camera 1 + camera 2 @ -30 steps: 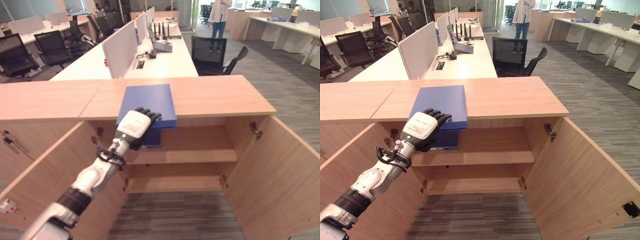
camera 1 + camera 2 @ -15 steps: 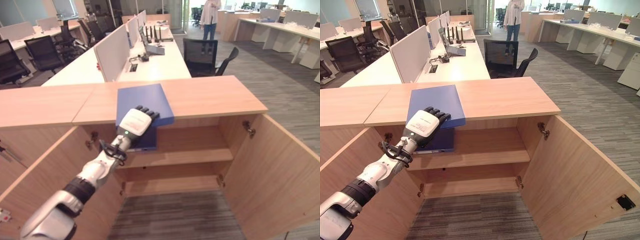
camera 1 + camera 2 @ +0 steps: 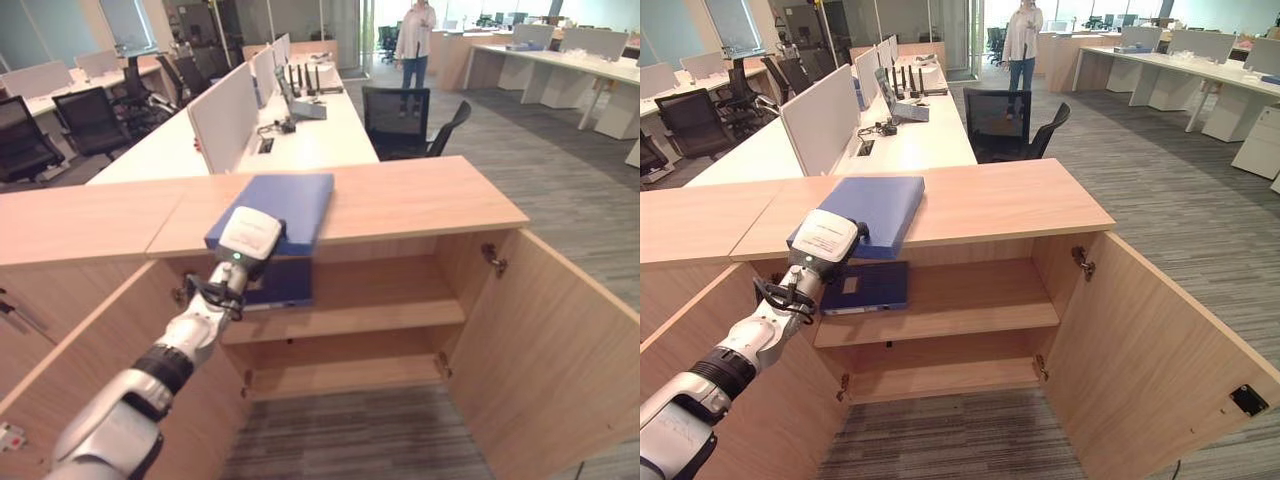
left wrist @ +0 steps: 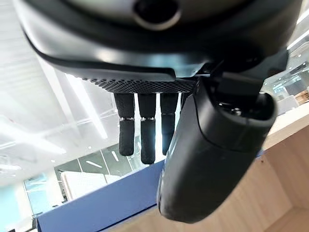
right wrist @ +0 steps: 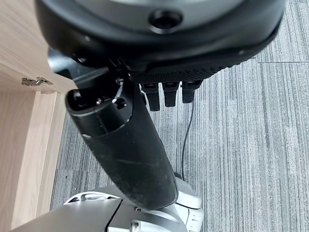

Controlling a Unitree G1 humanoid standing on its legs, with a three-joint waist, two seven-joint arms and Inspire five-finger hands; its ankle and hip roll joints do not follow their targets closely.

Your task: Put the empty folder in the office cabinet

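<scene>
Grey carpet (image 5: 251,145) lies under my right hand (image 5: 166,94). Its fingers hang down with a little bend and it holds nothing.

At the lower left of the head view my left arm reaches up. My left hand (image 3: 248,238) is at the front edge of the cabinet top (image 3: 420,195), left of the middle of the frame. It rests on the near corner of the blue folder (image 3: 285,200). In the wrist view my fingers (image 4: 145,133) are straight, with the folder's blue edge just past them. I cannot tell if my thumb is under the folder.

The blue folder lies flat on the wooden top, and its near end sticks out a bit over the edge. Right under it, on the upper shelf (image 3: 400,310) inside the open cabinet, lies a second blue folder (image 3: 865,285). The right door (image 3: 560,350) stands wide open at the lower right.

Farther back, at the top of the frame, there are white desks (image 3: 310,135) and black chairs (image 3: 400,115). A person (image 3: 414,40) stands far away at the top.
</scene>
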